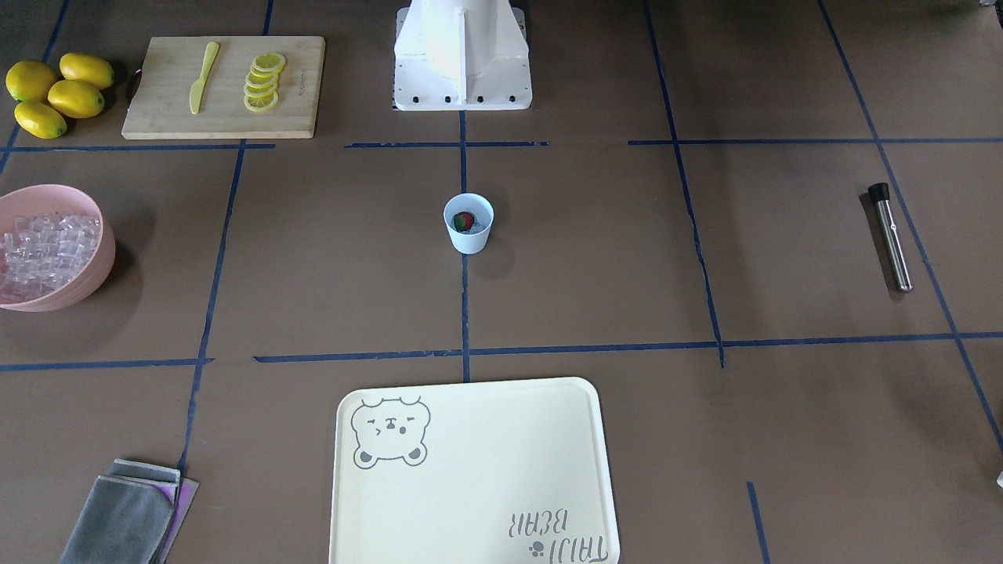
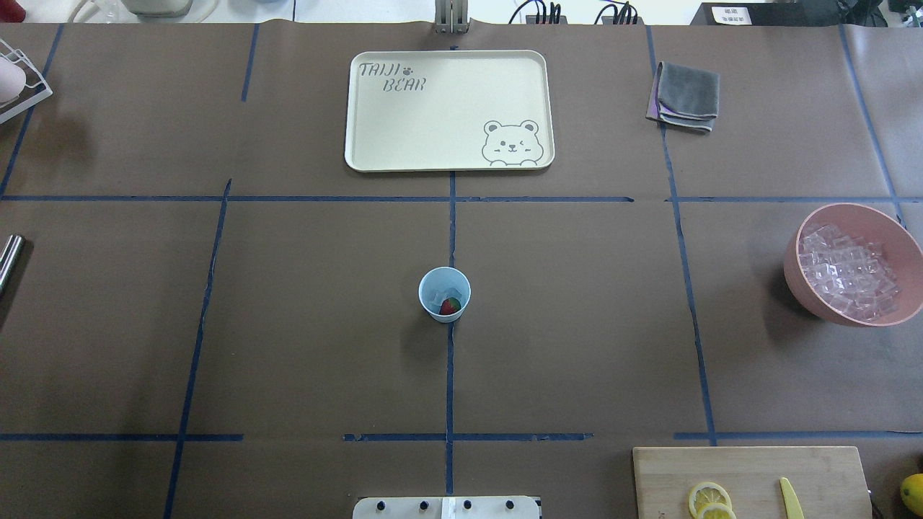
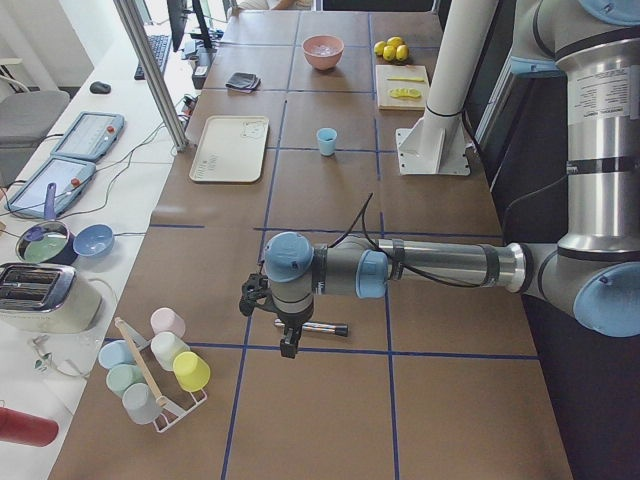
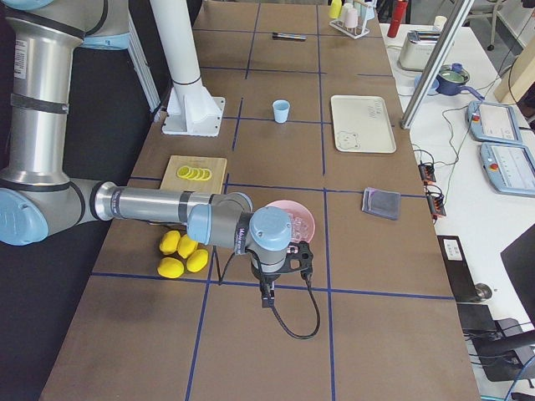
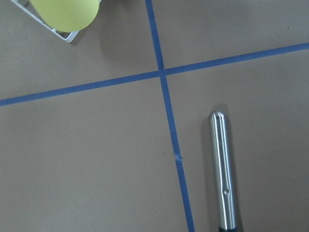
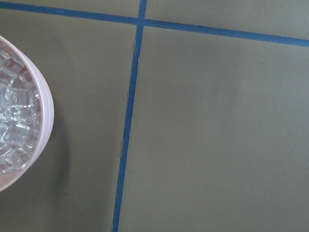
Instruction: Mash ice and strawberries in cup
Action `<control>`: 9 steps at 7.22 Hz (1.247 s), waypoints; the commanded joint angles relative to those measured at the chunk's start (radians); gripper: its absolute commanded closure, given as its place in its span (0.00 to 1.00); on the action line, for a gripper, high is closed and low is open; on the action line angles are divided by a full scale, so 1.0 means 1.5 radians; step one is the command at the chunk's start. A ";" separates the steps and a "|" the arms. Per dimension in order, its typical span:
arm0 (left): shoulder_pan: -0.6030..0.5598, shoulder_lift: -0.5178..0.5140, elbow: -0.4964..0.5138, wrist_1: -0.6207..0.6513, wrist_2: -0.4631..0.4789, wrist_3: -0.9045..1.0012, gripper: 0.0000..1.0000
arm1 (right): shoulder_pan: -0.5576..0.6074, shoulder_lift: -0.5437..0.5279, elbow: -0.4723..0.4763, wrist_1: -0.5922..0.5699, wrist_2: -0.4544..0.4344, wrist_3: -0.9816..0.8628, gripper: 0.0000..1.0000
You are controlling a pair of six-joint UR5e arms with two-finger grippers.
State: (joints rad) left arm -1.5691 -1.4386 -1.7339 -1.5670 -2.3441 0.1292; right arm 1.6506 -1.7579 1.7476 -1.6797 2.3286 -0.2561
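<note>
Mid-frame, the blue cup (image 1: 470, 240) holds ice (image 2: 435, 294) and a red strawberry (image 1: 464, 221); the left gripper (image 3: 288, 346) and right gripper (image 4: 267, 298) stand wide open.

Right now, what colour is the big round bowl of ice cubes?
The big round bowl is pink, clearest in the overhead view.

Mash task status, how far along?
Done: the cup holds the strawberry and what looks like ice. In hand: the muddler lies ungrasped, and the left end effector hovers near it. Left: grasp the muddler, then mash; the berry looks whole.
</note>
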 commanded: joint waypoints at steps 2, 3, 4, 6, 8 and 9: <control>-0.004 0.005 -0.022 -0.001 0.002 0.006 0.00 | 0.000 0.000 0.000 0.000 0.000 0.000 0.01; -0.004 0.008 -0.004 -0.010 -0.002 0.005 0.00 | 0.000 0.000 -0.001 0.000 0.000 0.000 0.01; -0.004 0.009 -0.015 -0.007 0.004 0.004 0.00 | 0.000 0.000 -0.001 0.000 0.000 0.000 0.01; -0.004 0.010 -0.006 -0.004 0.005 0.006 0.00 | 0.000 0.000 -0.002 0.000 0.000 0.000 0.01; -0.004 0.012 -0.006 -0.003 0.005 0.007 0.00 | 0.000 0.000 -0.003 0.000 0.000 0.000 0.01; -0.004 0.012 -0.006 -0.003 0.005 0.007 0.00 | 0.000 0.000 -0.003 0.000 0.000 0.000 0.01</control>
State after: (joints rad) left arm -1.5754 -1.4211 -1.7427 -1.5715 -2.3367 0.1393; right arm 1.6506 -1.7579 1.7432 -1.6797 2.3286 -0.2562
